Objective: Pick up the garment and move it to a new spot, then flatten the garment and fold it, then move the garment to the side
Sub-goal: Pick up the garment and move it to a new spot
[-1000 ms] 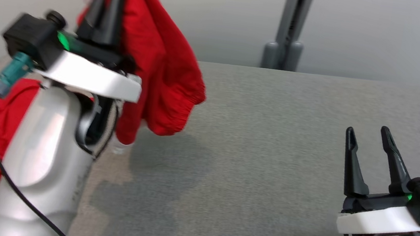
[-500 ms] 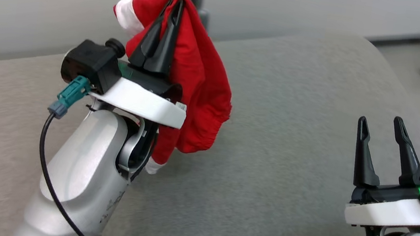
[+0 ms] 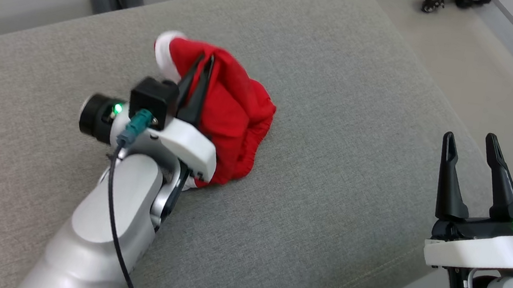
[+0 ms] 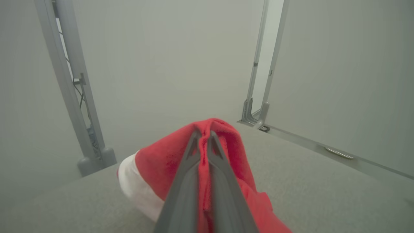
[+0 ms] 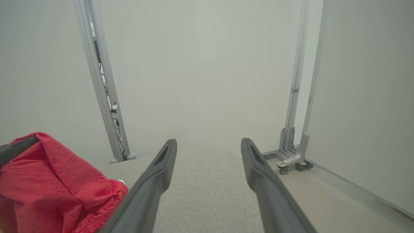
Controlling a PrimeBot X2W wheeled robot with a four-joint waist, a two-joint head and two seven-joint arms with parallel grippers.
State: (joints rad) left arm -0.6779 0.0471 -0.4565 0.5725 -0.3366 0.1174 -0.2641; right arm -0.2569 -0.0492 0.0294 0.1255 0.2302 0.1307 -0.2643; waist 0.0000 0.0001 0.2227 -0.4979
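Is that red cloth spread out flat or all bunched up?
Bunched up. The red garment is a crumpled lump, pinched at its top by the shut left tool over the grey cushion.

Grey fabric-covered surface (image 3: 330,183), rounded corner, red garment (image 3: 236,106) bunched on it

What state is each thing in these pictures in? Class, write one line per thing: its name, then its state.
red garment: bunched up, not flattened or folded, pinched at its top, lower folds seemingly on the cushion.
left gripper: shut on the garment.
right gripper: open, holding nothing.
grey cushion: flat, bearing the garment.
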